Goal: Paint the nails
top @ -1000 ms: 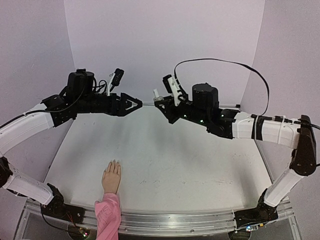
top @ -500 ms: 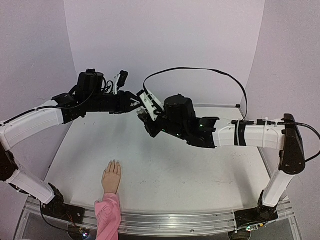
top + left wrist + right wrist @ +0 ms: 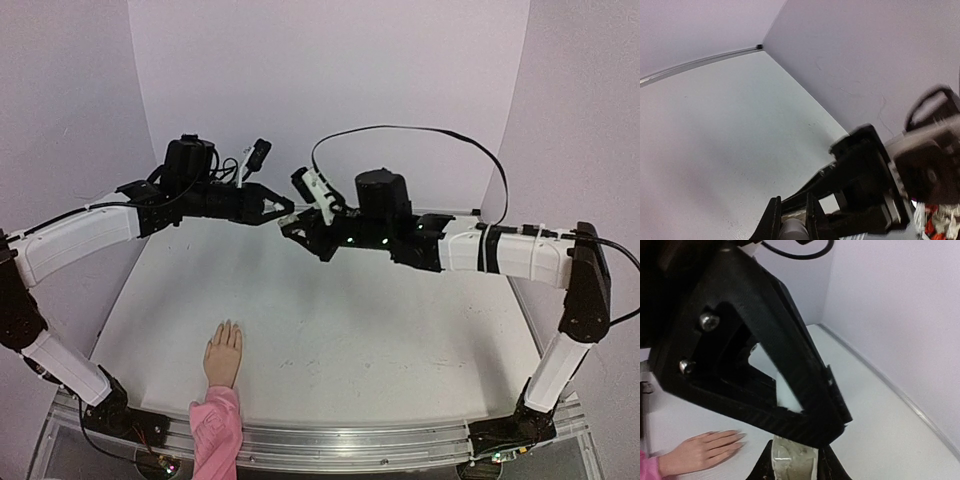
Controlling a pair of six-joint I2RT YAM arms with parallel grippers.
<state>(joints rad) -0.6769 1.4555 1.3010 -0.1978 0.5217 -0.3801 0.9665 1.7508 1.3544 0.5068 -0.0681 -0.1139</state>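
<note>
The nails point(image 3: 228, 327) lie by the tabletop's point(image 3: 400, 340) front-left corner, well apart from the left gripper point(image 3: 791, 227) and right gripper point(image 3: 794, 466), whose jaws both pinch a white bottle point(image 3: 790, 456).

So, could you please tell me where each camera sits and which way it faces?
Top external: above and behind the bases, looking down on the table; left arm and right arm show, left fingers near right fingers.
Left wrist: on the left arm, facing a wall corner; own fingers at bottom, right arm beyond.
Right wrist: faces left across the table; own fingers flank a whitish object.
Shared: top external and right wrist both show the mannequin hand.
</note>
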